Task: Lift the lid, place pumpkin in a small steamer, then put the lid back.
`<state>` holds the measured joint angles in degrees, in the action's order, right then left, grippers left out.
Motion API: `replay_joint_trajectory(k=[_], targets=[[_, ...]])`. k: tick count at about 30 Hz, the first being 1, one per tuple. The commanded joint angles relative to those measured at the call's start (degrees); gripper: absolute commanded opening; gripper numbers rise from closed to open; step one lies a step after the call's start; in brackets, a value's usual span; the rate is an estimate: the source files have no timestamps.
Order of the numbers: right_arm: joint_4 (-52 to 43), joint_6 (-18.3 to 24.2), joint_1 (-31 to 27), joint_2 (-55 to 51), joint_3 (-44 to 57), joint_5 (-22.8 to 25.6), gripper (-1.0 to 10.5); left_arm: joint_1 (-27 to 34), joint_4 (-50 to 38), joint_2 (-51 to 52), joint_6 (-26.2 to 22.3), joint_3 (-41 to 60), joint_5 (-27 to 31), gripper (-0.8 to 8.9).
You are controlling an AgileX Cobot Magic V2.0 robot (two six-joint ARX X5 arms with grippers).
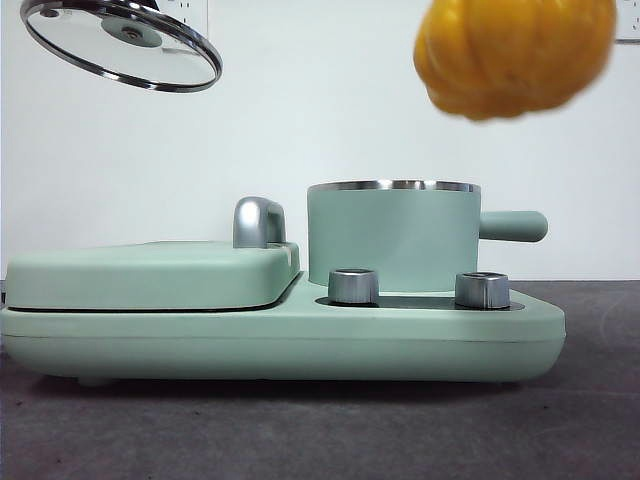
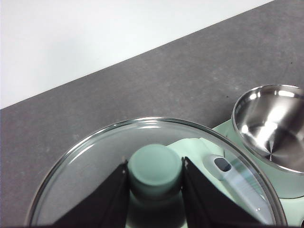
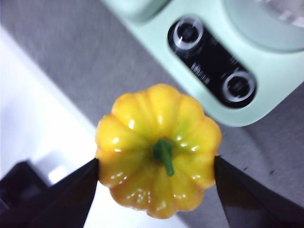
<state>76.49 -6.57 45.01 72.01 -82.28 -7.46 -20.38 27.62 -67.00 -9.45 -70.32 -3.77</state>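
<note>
The right gripper (image 3: 156,166) clamps the pumpkin (image 3: 159,147) between its jaws, high above the open small steamer (image 1: 393,235). The left gripper (image 2: 155,178) pinches the lid (image 2: 95,161) by its knob, aloft, probably over the griddle cover (image 1: 150,272). The cooker base (image 1: 280,340) sits on a grey table (image 1: 300,430)

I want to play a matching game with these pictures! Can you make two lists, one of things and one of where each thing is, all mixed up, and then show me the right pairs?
Things:
1. glass lid
2. toy pumpkin
3. small steamer pot
4. two silver knobs

Where:
A. on the front of the cooker base
B. standing open on the cooker base, nothing inside
C. up in the air, held by its mint-green knob in the left gripper
D. up in the air, squeezed between the right gripper jaws

Pairs: 1-C, 2-D, 3-B, 4-A
</note>
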Motion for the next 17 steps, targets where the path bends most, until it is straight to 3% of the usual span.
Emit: replay_joint_trajectory(k=[1, 17], targets=[[2.0, -1.0, -1.8, 1.9, -3.3, 0.5, 3.2, -0.3, -1.9, 0.4, -0.1, -1.1, -0.1, 0.10], [-0.3, 5.9, -10.1, 20.8, -22.2, 6.0, 3.3, -0.2, -1.8, 0.4, -0.1, -1.1, -0.1, 0.10]])
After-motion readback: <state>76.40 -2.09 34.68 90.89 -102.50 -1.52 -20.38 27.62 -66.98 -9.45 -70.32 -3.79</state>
